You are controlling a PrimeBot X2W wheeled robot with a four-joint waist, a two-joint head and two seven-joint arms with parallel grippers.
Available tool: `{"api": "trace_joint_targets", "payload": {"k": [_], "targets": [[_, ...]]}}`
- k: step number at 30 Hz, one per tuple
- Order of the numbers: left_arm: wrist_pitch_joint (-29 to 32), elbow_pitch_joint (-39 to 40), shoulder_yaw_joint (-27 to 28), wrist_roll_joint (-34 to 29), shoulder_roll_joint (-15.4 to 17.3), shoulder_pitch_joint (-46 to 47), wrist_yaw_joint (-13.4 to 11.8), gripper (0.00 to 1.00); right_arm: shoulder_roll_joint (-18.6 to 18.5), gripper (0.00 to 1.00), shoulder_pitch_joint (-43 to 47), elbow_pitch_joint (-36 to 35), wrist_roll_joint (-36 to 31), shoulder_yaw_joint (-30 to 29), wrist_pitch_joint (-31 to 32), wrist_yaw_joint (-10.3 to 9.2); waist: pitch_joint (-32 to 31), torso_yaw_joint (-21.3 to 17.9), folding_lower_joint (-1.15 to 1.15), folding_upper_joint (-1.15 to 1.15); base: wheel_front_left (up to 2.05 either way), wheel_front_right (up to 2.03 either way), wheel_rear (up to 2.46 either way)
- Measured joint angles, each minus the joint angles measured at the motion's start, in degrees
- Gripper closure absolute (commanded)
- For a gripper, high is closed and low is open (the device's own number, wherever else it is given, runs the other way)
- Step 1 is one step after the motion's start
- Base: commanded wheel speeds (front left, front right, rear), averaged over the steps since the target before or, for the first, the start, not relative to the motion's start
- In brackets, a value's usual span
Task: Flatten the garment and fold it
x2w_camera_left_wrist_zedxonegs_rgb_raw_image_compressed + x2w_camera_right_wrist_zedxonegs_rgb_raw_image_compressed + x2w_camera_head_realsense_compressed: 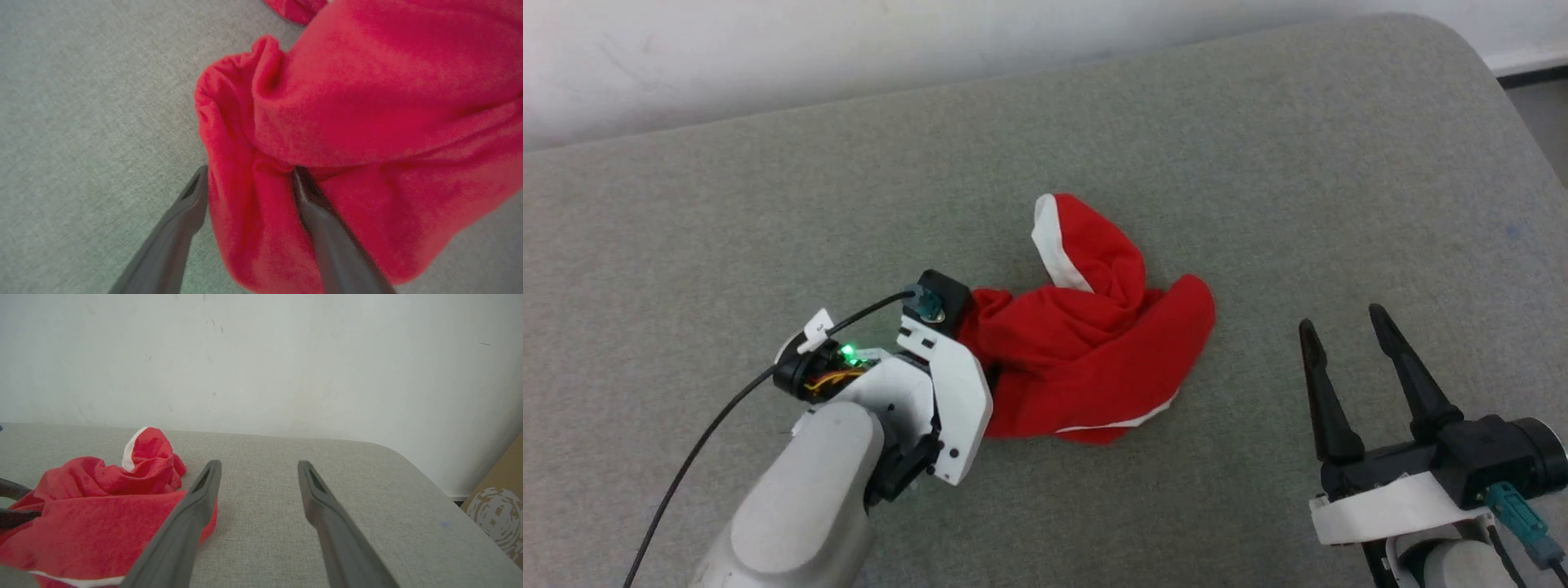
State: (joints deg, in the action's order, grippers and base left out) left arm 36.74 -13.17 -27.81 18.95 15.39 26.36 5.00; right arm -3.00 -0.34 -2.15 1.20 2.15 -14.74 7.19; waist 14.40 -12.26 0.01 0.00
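1. Garment. The small bright red garment of thin fabric (1094, 359) lies crumpled in a heap near the middle of the grey-green woven padded surface (768, 204). It isn't flattened and no fold has been made. One lobe with a white stripe (1049, 245) stands up at the far side of the heap. A second narrow white strip (1119, 423) runs along the near edge. No print can be read.

2. Left gripper. The left gripper (250, 169) is at the heap's left edge, fingers pointing into the cloth. In the left wrist view its jaws stand wide. One dark finger (192, 204) rests beside the cloth over the bare surface. The other finger (314, 208) is pushed into a crease. A gathered ridge of red fabric lies between them, not pinched. From the head view the white wrist housing (947, 384) covers the fingertips. A green lamp (848, 353) glows on it and a black cable (711, 416) trails from it toward the near edge.

3. Right gripper. The right gripper (1342, 320) sits to the right of the heap, apart from it. Its two long dark fingers are spread wide and hold nothing, and their tips point toward the white wall (768, 49).

4. Surroundings. The surface has a rounded far right corner. Beyond that corner, in the right wrist view, stands a brown cardboard box (498, 506).
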Motion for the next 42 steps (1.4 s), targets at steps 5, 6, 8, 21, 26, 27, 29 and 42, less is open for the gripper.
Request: {"api": "trace_joint_targets", "payload": {"k": [5, 6, 8, 21, 26, 27, 29, 42], "targets": [[-0.33, -1.57, -0.51, -0.68, 0.10, 1.25, 0.01, 1.00, -0.02, 0.00, -0.01, 0.13, 0.07, 0.02, 0.00, 0.00, 1.13, -0.89, -0.01, 0.00, 0.00, 0.00, 0.00], [-1.25, -1.65, -0.46, -0.52, -0.29, 1.24, 0.00, 1.00, -0.01, 0.00, -0.01, 0.18, 0.07, 0.01, 0.00, 0.00, 1.06, -0.84, -0.01, 0.00, 0.00, 0.00, 0.00], [-3.70, -1.77, -0.09, -0.35, -0.78, 0.97, -0.46, 1.00, -0.02, 0.00, 0.00, 0.36, 0.04, 0.02, 0.00, 0.00, 0.70, -0.63, -0.01, 0.00, 0.00, 0.00, 0.00], [-16.19, 5.98, 12.00, 1.88, 1.10, -10.89, -13.83, 1.00, -0.02, 0.00, 1.15, 2.25, -1.36, -1.18, -0.01, 0.00, -4.04, 5.86, -0.02, 0.00, 0.00, 0.00, 0.00], [-16.68, 5.84, 12.55, 3.16, 1.00, -17.84, -15.24, 0.67, -0.01, 0.00, 1.51, 3.46, -1.75, -0.68, 0.15, 0.00, -5.19, 9.13, -0.02, 0.00, 0.00, 0.00, 0.00], [-17.25, 5.71, 12.45, 3.33, 0.69, -18.50, -15.23, 0.00, -0.01, 0.00, 1.52, 3.68, -1.75, -0.46, 0.48, 0.00, -5.38, 9.73, -0.02, 0.00, 0.00, 0.00, 0.00], [-19.64, 5.59, 12.62, 3.60, -0.09, -19.11, -15.30, 0.00, 0.00, 0.00, 1.54, 3.97, -1.77, -0.15, 0.73, 0.00, -5.73, 10.76, -0.02, 0.00, 0.00, 0.00, 0.00], [-51.23, 7.23, 13.45, -3.66, -0.71, -18.73, -10.71, 0.00, -0.85, 0.00, 1.90, 4.04, 4.32, 7.16, 14.74, 0.00, -8.39, 16.54, -0.02, 0.00, 0.00, 0.00, 0.00]]}}
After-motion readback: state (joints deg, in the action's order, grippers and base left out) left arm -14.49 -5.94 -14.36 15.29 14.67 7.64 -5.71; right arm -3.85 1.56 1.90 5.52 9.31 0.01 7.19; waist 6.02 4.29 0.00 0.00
